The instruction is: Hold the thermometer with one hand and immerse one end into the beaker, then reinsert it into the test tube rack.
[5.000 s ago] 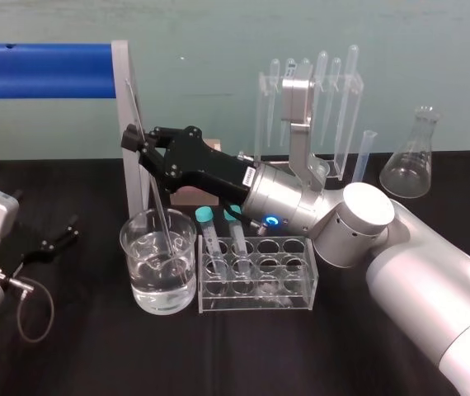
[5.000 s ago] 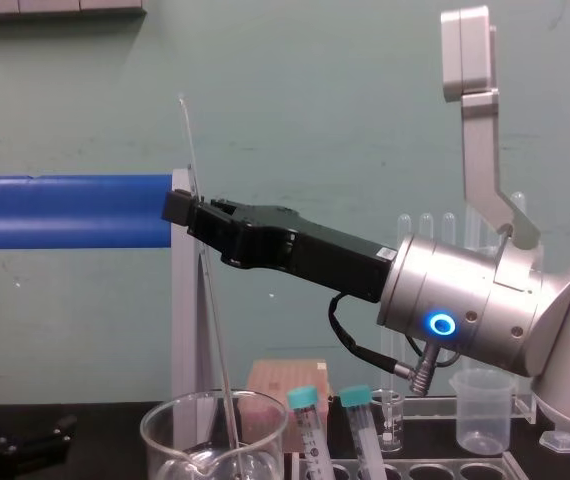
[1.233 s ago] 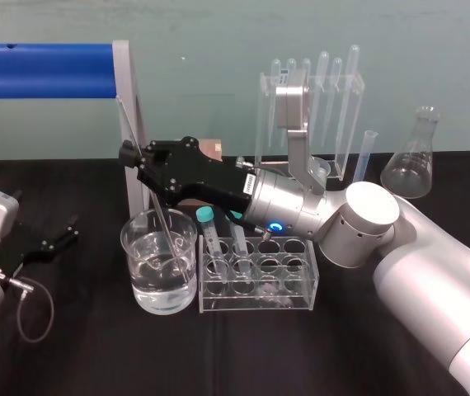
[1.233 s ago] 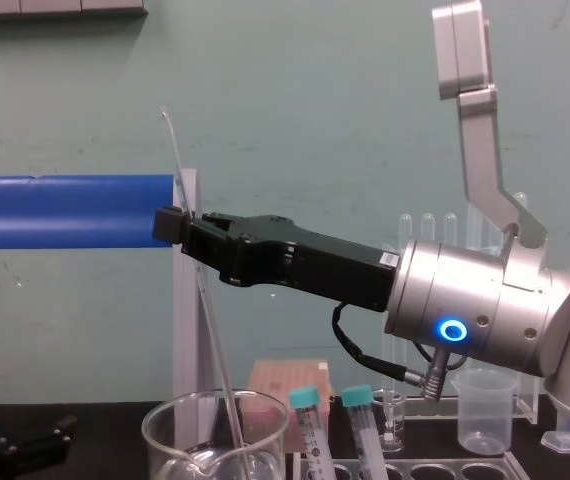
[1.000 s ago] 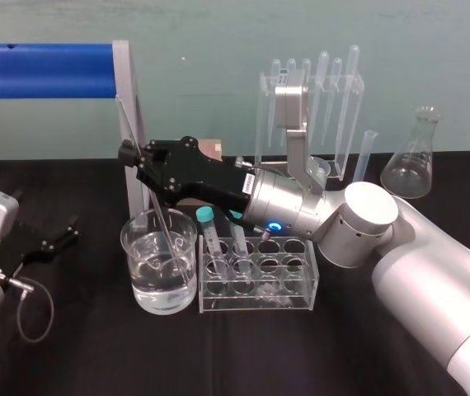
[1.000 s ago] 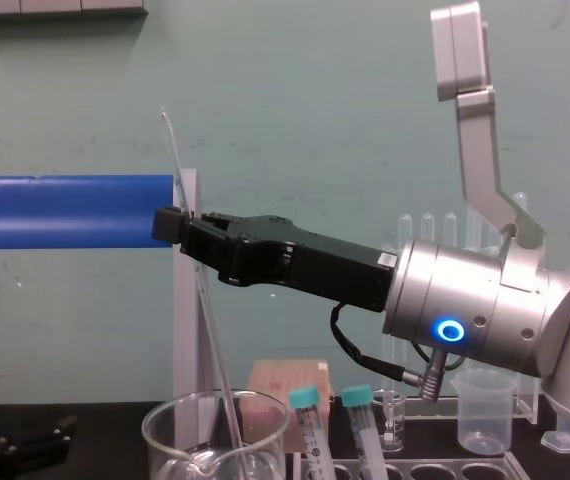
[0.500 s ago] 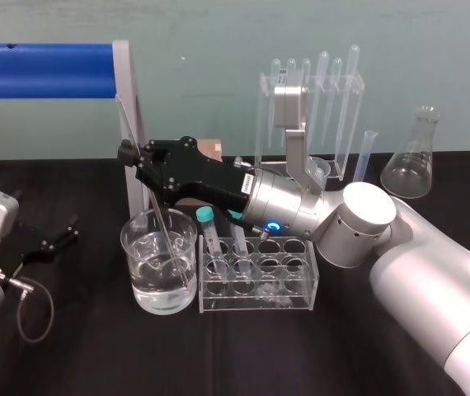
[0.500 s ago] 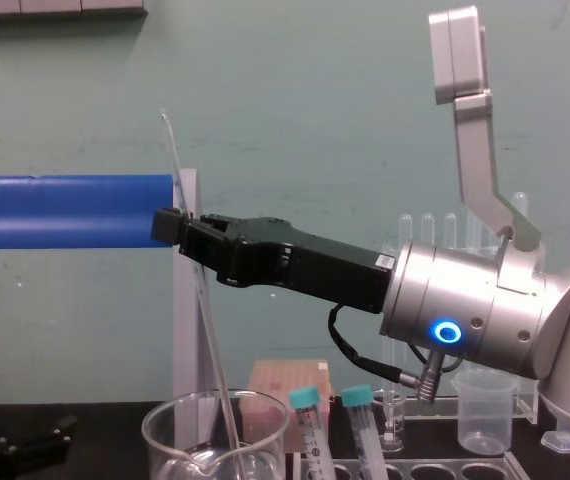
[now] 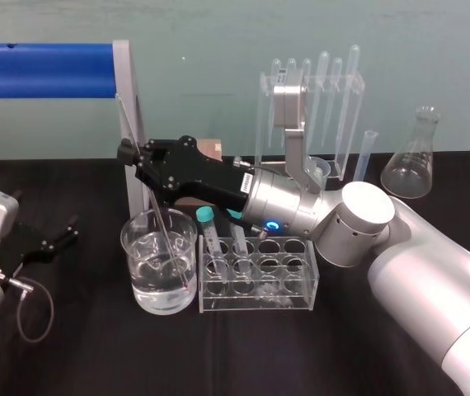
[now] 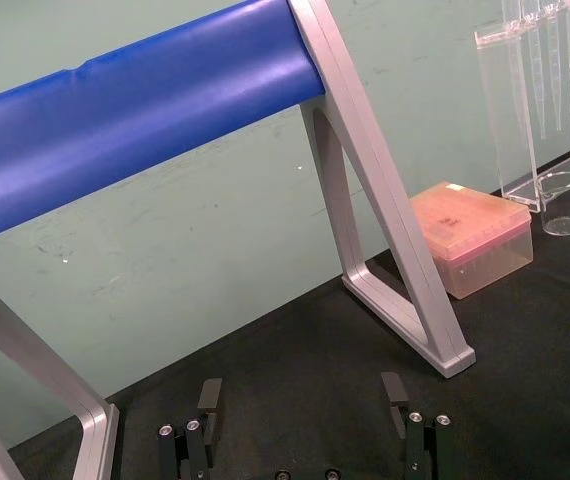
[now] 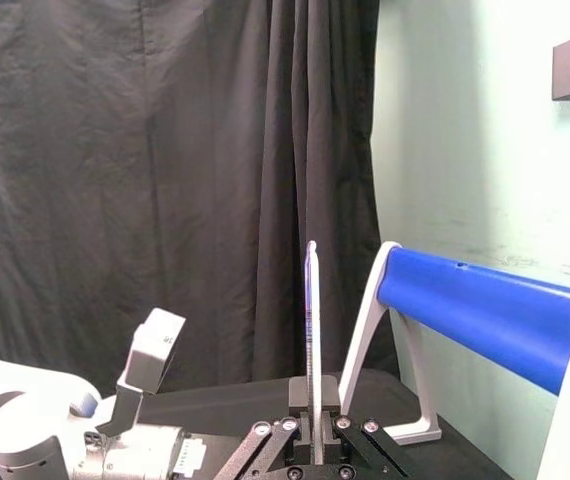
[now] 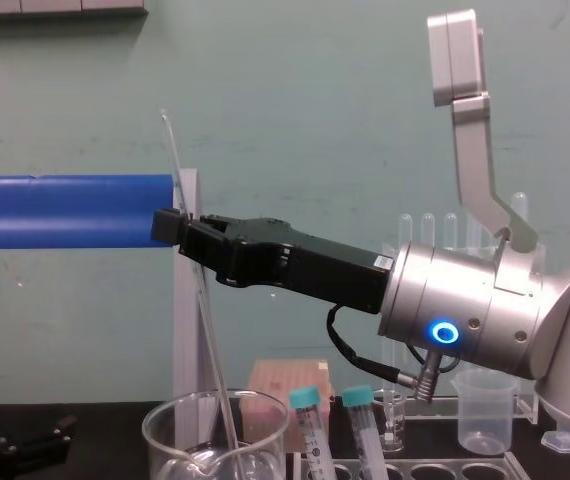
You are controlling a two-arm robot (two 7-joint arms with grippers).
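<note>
One arm is working: my right gripper (image 9: 138, 157) has its fingers clamped on the thermometer (image 9: 162, 214). The thermometer leans with its lower end in the water of the beaker (image 9: 136, 280), just beside the rack (image 9: 256, 290). My left gripper (image 10: 302, 400) sits low over the table (image 9: 95, 346), fingers apart.

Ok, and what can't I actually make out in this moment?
Chest view: the bottom edge cuts off the beaker, so the thermometer's dipped tip is lost.
Head view: thermometer markings too small to read.
Right wrist view: the right hand covers the thermometer's lower part.
</note>
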